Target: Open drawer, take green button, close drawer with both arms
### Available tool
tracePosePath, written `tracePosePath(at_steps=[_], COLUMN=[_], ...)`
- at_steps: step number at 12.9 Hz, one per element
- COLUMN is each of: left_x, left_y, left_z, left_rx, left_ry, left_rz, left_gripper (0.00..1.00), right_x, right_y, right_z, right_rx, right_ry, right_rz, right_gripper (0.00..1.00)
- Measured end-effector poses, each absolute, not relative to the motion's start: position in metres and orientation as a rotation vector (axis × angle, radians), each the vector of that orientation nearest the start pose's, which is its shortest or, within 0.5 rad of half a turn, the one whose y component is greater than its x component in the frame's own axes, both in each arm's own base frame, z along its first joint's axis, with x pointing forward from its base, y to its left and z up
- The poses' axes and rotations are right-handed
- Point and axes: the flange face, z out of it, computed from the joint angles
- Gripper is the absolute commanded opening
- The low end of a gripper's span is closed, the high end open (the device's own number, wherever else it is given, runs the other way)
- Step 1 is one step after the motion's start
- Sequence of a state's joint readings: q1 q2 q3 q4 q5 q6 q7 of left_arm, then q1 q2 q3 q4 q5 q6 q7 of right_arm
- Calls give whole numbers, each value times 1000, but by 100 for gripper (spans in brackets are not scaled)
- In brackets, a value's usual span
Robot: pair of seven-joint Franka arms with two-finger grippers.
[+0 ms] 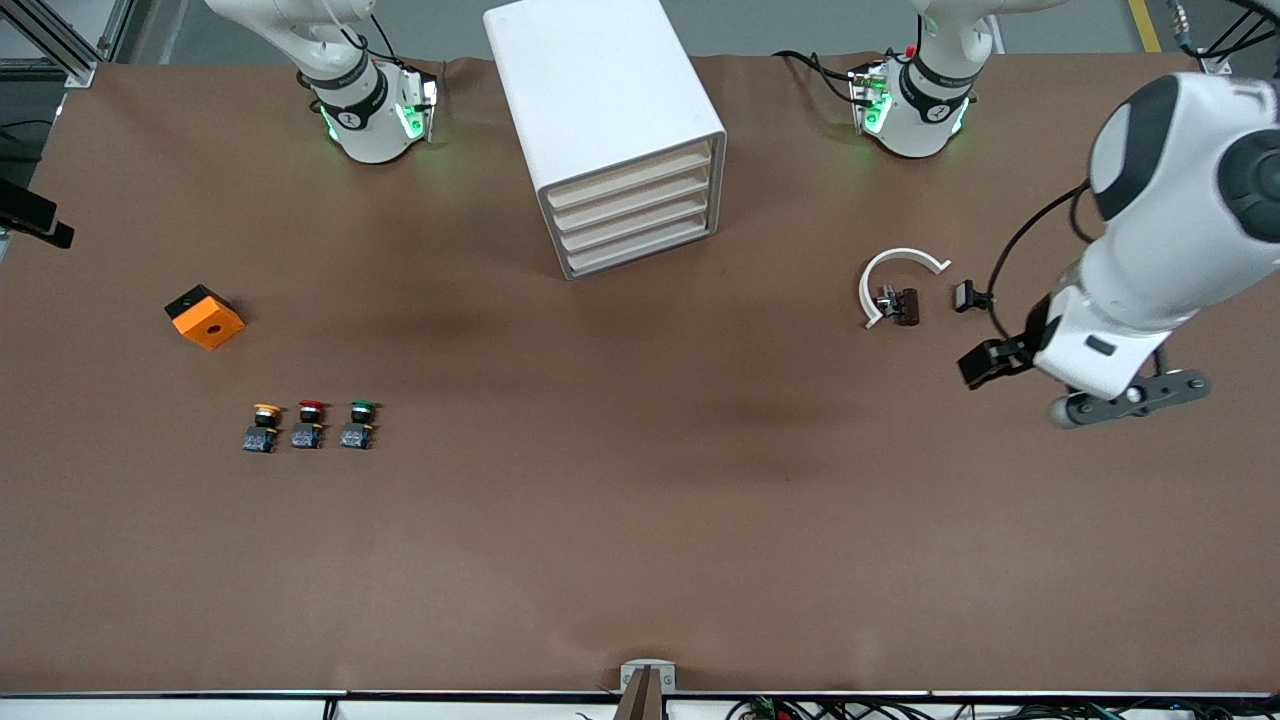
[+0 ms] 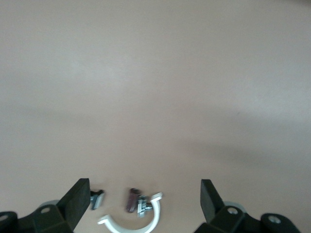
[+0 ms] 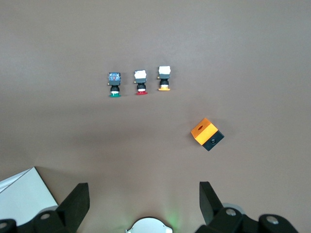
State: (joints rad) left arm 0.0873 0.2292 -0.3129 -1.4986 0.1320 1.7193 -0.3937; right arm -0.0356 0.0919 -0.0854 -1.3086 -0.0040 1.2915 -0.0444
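Note:
The white cabinet (image 1: pixel 600 80) stands at the robots' side of the table, with all four cream-fronted drawers (image 1: pixel 632 205) shut. The green-capped button (image 1: pixel 359 425) stands on the table toward the right arm's end, beside a red-capped one (image 1: pixel 310 425). It also shows in the right wrist view (image 3: pixel 114 85). My left gripper (image 1: pixel 985 362) hangs over the table at the left arm's end, open and empty (image 2: pixel 145 200). My right gripper (image 3: pixel 143 201) is open and empty, high over its own base, and at the left edge of the front view.
A yellow-orange-capped button (image 1: pixel 265 428) stands beside the red one. An orange box (image 1: pixel 205 316) lies farther from the camera than the buttons. A white C-shaped ring (image 1: pixel 895 285) with small dark parts (image 1: pixel 905 305) lies near my left gripper.

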Motion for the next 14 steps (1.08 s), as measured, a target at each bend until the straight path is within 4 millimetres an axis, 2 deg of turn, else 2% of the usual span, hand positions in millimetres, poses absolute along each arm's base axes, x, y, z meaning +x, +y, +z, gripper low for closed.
tracePosePath(at_steps=[3, 8, 11, 14], left_x=[602, 546, 518, 500], left_y=[-86, -61, -52, -51], left_z=[570, 599, 609, 619], left_rx=[-3081, -3124, -3124, -3120], left_ry=[-192, -141, -52, -37], left_rz=[-20, 2, -8, 5], left_gripper=[100, 100, 100, 100], right_x=[538, 516, 512, 512], right_y=[-61, -57, -57, -57], right_z=[673, 671, 661, 660], right_rx=[-3135, -3133, -3132, -3133], right_ry=[111, 98, 98, 96], right_rz=[163, 110, 94, 71], right_gripper=[100, 100, 100, 100])
